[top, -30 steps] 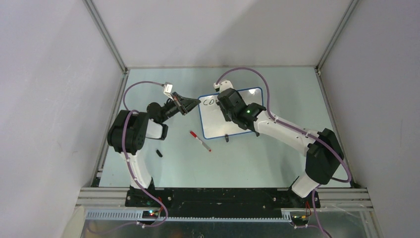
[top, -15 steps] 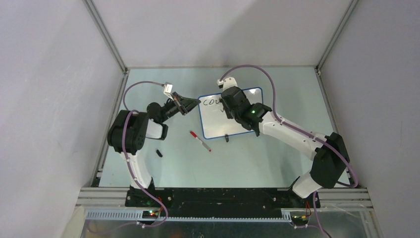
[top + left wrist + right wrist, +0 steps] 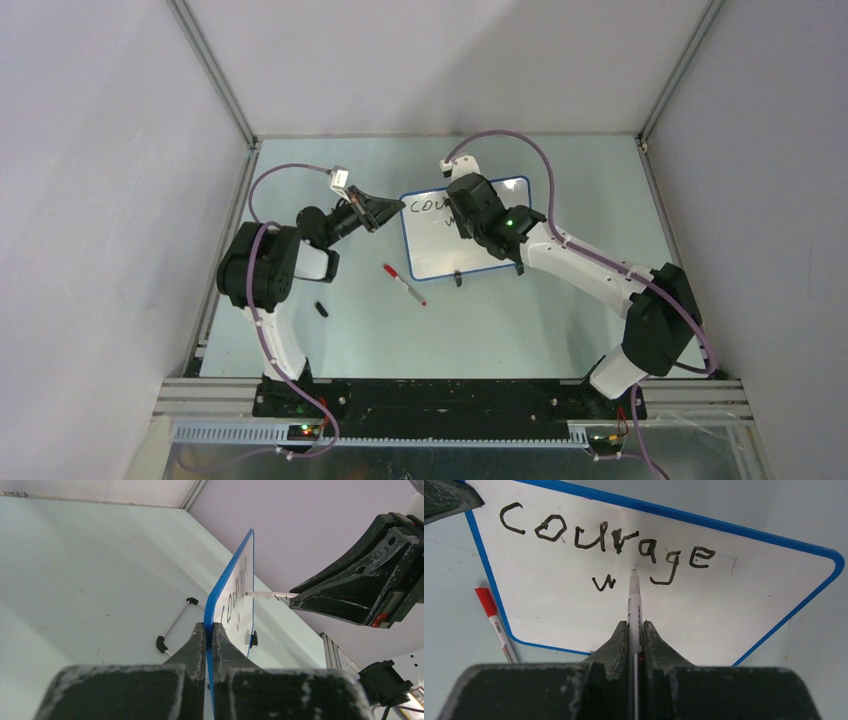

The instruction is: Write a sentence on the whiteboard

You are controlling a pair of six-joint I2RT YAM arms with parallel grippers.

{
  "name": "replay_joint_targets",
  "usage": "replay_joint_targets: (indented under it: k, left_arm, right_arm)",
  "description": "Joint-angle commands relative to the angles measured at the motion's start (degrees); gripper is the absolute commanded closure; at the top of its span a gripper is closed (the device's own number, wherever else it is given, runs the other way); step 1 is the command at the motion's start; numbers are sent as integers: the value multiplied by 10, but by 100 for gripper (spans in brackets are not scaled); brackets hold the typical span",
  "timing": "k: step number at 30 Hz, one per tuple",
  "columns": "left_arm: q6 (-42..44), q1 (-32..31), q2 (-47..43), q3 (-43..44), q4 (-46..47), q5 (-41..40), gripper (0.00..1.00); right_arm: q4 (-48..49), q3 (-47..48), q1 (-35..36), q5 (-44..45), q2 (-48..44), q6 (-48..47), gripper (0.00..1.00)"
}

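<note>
The whiteboard (image 3: 432,248) sits on the bench (image 3: 530,325), left hand (image 3: 393,207) at its left edge, right hand (image 3: 634,628) over it, a pen (image 3: 404,284) before it.

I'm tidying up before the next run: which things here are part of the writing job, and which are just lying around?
In use: whiteboard, writing, marker, left pincer gripping the board's edge, right pincer holding the marker.
Lying about: red-capped pen, small black piece.

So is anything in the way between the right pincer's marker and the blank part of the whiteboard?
Nothing visible. The marker in the right pincer has its tip at the whiteboard, just right of the w, bare board beyond. The left pincer clamps the board's edge, aside.
</note>
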Motion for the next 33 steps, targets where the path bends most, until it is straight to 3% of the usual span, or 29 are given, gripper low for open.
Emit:
replay_joint_targets:
  k: [1, 33]
  left_arm:
    - [33, 0, -12, -7, 22, 13, 100]
    - [34, 0, -14, -8, 22, 14, 100]
  right_arm:
    - [17, 0, -4, 3, 9, 0, 100]
    - [2, 0, 2, -11, 21, 3, 100]
